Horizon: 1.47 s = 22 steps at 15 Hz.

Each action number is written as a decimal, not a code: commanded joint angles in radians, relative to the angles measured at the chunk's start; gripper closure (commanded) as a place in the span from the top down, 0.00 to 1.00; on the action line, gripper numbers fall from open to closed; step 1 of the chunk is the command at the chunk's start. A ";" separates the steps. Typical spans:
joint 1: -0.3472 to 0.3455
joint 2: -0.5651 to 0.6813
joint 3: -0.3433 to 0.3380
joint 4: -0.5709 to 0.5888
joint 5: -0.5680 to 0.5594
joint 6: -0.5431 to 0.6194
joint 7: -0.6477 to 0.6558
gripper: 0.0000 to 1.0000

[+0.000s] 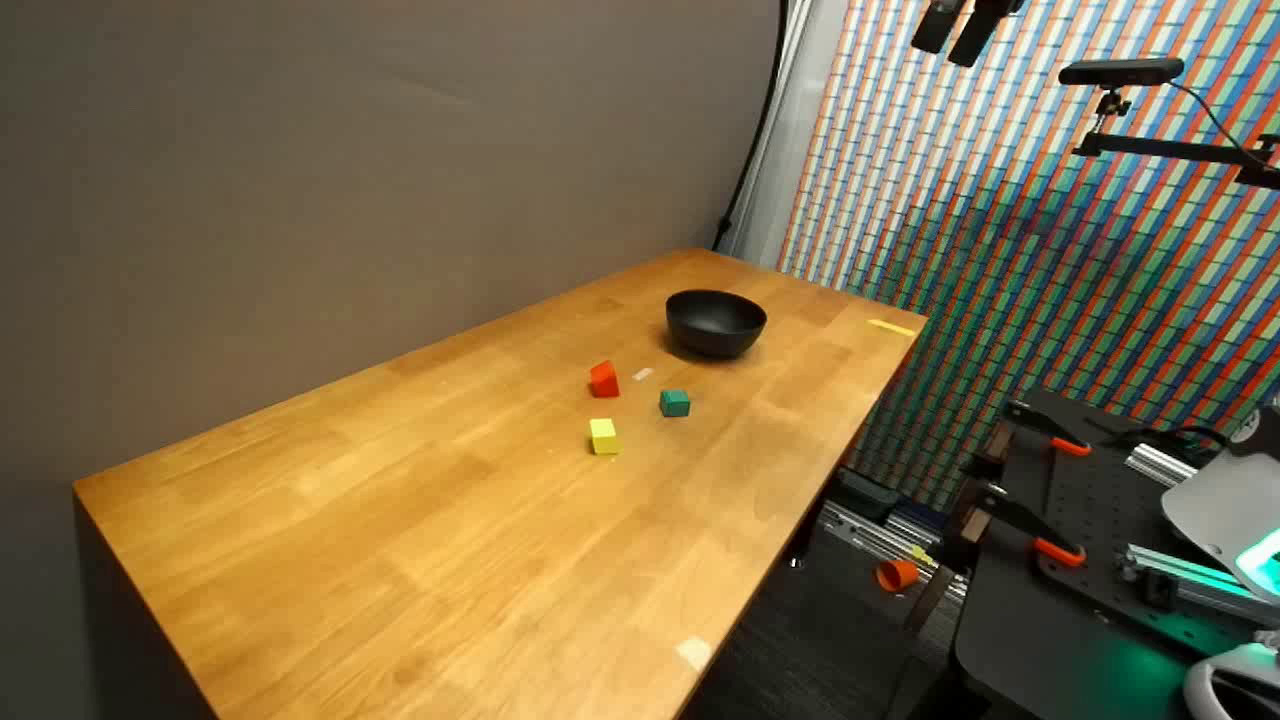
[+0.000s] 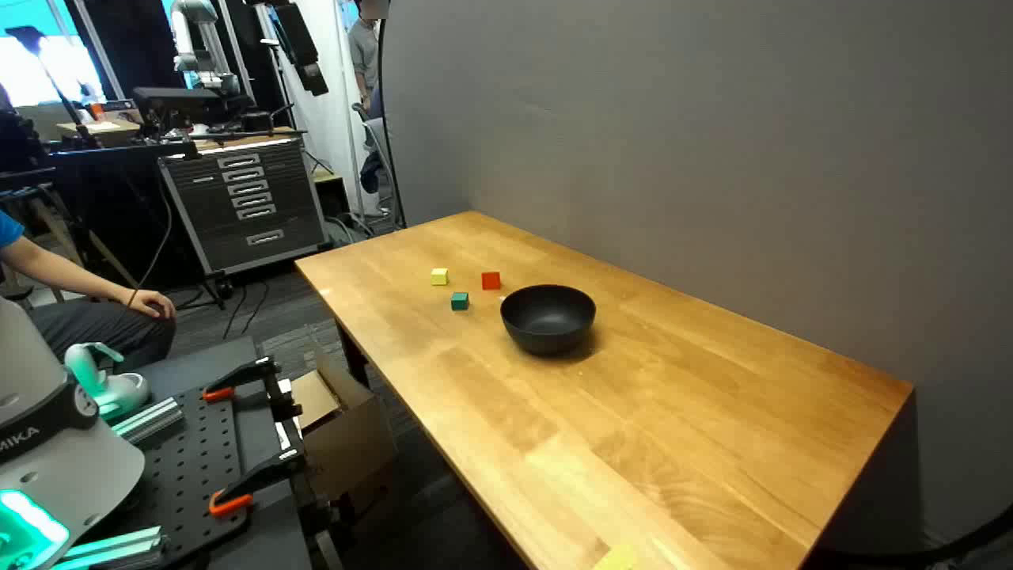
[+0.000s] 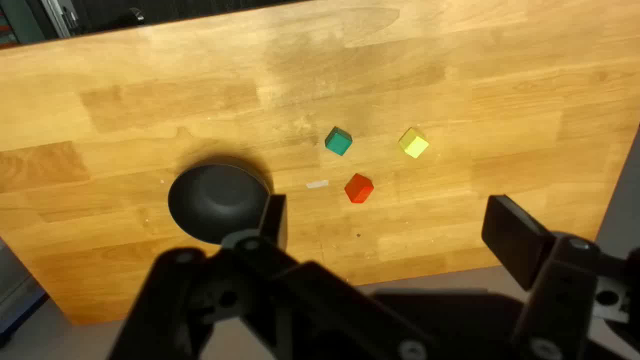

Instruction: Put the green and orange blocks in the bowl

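The green block lies on the wooden table; it also shows in an exterior view and in the wrist view. The orange block, which looks orange-red, lies near it and shows in an exterior view and the wrist view. The black bowl stands upright beside the blocks; it also shows in an exterior view and the wrist view. My gripper is wide open and empty, high above the table; its fingertips show at the top of an exterior view.
A yellow block lies near the green one, also in the wrist view. The table stands against a grey wall. A black base table with clamps stands beside it. A person's arm shows in an exterior view.
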 commanded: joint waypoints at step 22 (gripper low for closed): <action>0.018 0.721 -0.048 0.185 0.000 0.285 -0.057 1.00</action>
